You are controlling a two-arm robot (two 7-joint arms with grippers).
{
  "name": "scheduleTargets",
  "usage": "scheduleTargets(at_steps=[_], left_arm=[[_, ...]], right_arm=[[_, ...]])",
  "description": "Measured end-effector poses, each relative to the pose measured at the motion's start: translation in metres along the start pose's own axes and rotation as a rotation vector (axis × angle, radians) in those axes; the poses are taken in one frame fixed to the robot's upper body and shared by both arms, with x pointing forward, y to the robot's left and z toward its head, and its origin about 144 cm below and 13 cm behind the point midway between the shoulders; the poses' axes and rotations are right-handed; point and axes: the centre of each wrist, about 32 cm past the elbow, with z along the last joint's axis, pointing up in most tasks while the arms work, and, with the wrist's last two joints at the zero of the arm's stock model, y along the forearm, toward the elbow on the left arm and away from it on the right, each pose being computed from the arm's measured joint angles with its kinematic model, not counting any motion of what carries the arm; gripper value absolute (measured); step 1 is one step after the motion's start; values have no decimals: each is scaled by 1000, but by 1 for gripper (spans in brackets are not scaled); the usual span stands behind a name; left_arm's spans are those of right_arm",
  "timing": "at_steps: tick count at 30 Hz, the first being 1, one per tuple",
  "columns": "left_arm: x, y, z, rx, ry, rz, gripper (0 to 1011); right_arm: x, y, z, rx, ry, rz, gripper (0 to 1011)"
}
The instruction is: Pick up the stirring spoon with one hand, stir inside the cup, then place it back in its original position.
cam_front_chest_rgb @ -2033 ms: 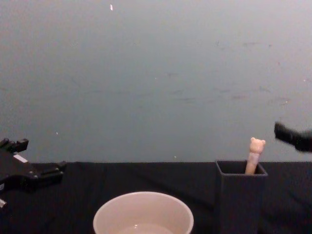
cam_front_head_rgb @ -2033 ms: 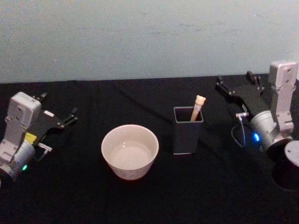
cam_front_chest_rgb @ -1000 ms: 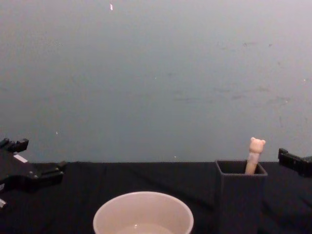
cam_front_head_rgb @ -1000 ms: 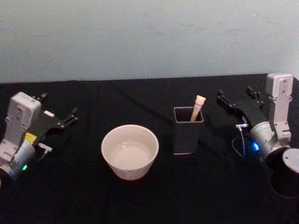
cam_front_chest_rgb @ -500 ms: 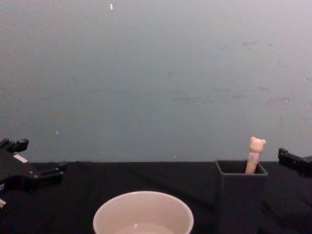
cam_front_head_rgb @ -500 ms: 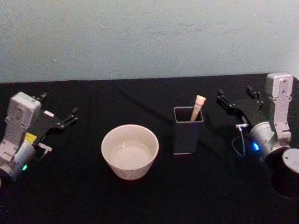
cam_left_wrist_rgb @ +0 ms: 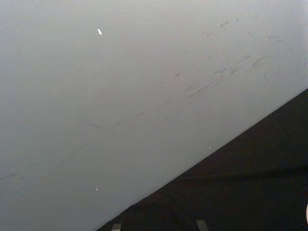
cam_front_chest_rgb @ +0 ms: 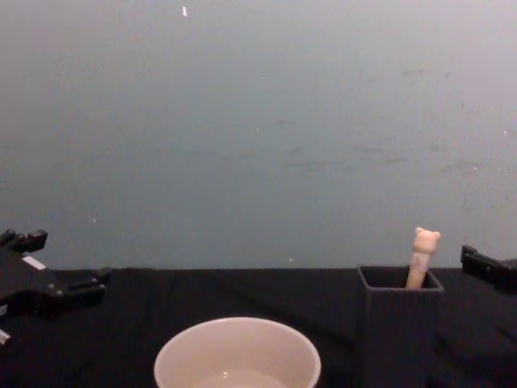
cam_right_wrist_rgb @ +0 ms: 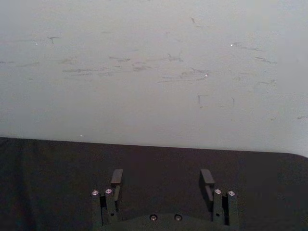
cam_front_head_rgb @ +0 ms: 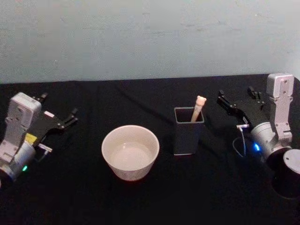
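While my right gripper (cam_front_head_rgb: 236, 104) is hanging with fingers (cam_right_wrist_rgb: 116, 179) spread apart and holding nothing, just right of the dark grey holder (cam_front_head_rgb: 188, 131), the stirring spoon (cam_front_head_rgb: 198, 108) is leaning inside it, bear head poking out. Left of that, the cup (cam_front_head_rgb: 130, 152) is sitting on the black table (cam_front_head_rgb: 140, 201). My left gripper (cam_front_head_rgb: 57, 111) is idling open at the far left.

From the right wrist camera I see the right gripper (cam_right_wrist_rgb: 161, 179) with its two dark fingers (cam_right_wrist_rgb: 117, 178) standing apart, nothing between them. Behind them lies a black tablecloth (cam_right_wrist_rgb: 57, 168) (bare where I can see it). Beyond that rises a pale grey-blue wall (cam_right_wrist_rgb: 154, 67), marked with faint scuffs and a few small white specks.
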Motion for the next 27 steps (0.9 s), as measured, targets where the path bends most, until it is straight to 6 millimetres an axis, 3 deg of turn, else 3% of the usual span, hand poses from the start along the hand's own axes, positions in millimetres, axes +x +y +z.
scheduleTargets(at_steps=[27], left_arm=[[0,0,0,0,0,0,1001]], right_arm=[[0,0,0,0,0,0,1002]])
